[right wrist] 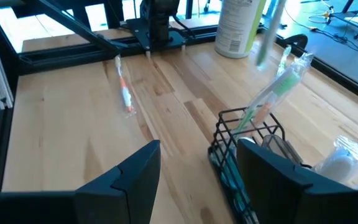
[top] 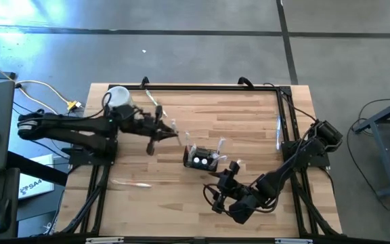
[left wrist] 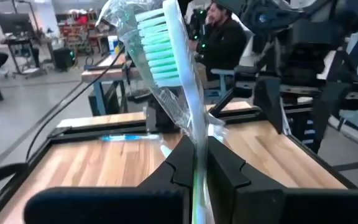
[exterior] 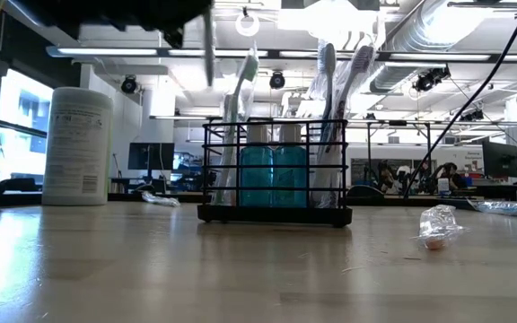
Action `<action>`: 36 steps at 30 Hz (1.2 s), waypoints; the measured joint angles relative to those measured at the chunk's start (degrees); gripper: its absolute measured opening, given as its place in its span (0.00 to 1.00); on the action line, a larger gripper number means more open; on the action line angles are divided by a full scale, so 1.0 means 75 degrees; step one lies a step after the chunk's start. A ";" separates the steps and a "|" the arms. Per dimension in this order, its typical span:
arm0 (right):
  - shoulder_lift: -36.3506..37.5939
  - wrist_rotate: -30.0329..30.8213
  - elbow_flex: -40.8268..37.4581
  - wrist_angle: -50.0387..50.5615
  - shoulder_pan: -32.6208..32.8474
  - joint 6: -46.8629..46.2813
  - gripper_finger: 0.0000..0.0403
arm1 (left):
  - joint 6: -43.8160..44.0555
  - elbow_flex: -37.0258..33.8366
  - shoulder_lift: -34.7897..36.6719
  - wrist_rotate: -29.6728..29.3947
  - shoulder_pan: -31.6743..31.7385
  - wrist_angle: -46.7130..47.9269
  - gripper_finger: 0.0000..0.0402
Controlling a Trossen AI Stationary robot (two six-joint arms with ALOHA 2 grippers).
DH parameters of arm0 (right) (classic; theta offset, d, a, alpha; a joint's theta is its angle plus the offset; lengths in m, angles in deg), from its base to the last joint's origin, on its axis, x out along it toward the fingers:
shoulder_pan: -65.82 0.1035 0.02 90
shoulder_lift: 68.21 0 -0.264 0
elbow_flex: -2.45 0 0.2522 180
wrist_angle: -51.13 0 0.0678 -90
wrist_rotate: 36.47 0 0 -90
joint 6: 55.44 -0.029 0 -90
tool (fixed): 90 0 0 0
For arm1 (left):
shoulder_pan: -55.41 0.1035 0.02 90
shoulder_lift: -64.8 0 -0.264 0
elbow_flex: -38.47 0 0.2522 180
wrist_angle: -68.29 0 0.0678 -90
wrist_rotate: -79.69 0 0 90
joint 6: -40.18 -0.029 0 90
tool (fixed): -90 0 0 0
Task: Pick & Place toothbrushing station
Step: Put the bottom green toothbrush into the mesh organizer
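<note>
Station: the toothbrushing station (top: 202,158) is a black wire rack standing upright on the wooden table (top: 249,118), a little toward 5 o'clock of the table's middle in the high view. In the low view (exterior: 274,170) it holds two teal bottles and several wrapped toothbrushes standing on end.

Left claw: the left claw (top: 162,133) sits at about 10 o'clock of the station, apart from it and raised off the table. Its fingers (left wrist: 229,177) are closed on a green-bristled toothbrush (left wrist: 178,74) in clear wrap, bristle end pointing up.

Right claw: the right claw (top: 227,171) lies at about 4 o'clock of the station, just beside it. In the right wrist view its fingers (right wrist: 135,168) stand spread apart with nothing between them, and the station (right wrist: 244,146) shows next to one finger.

White container: a white cylindrical container (top: 119,99) with a label stands near the table's edge at 10 o'clock, beside the left arm; in the low view (exterior: 77,146) it stands well apart from the station.

Loose items: a wrapped toothbrush (right wrist: 124,93) with an orange part lies flat on the table, well apart from the station. A crumpled clear wrapper (exterior: 440,224) lies on the table to one side of the station in the low view.

Room: people sit at desks beyond the table.
</note>
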 joint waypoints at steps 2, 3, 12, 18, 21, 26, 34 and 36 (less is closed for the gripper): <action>0.0000 0.0002 0.0000 0.0015 0.0000 -0.0001 0.51 | 0.0017 0.0000 -0.0503 0.0337 0.0188 -0.0578 0.03; 0.0000 0.0001 0.0000 0.0026 0.0001 -0.0001 0.51 | 0.0019 0.0000 -0.0741 0.0487 0.0249 -0.0846 0.03; 0.0000 0.0001 -0.0122 0.0211 0.0003 -0.0102 0.51 | 0.0278 0.0003 -0.2208 0.0911 0.0467 -0.2293 0.03; 0.0000 0.0019 -0.0463 0.0115 0.0000 -0.0311 0.51 | 0.0278 0.0003 -0.2691 0.0937 0.0446 -0.2429 0.03; 0.0000 -0.0005 -0.0572 -0.0018 0.0000 -0.0322 0.51 | 0.0264 0.0003 -0.2768 0.0937 0.0447 -0.2480 0.03; 0.0000 -0.0007 -0.0629 -0.0130 0.0000 -0.0324 0.51 | 0.0163 -0.0027 -0.2782 0.0933 0.0447 -0.2288 0.03; 0.0000 0.0053 -0.0629 -0.0200 0.0000 -0.0299 0.51 | 0.0160 -0.0655 -0.2782 0.0857 0.0447 -0.2929 0.03; 0.0000 0.0056 -0.0629 -0.0228 0.0000 -0.0295 0.51 | 0.0189 -0.0796 -0.2782 0.0847 0.0444 -0.3072 0.03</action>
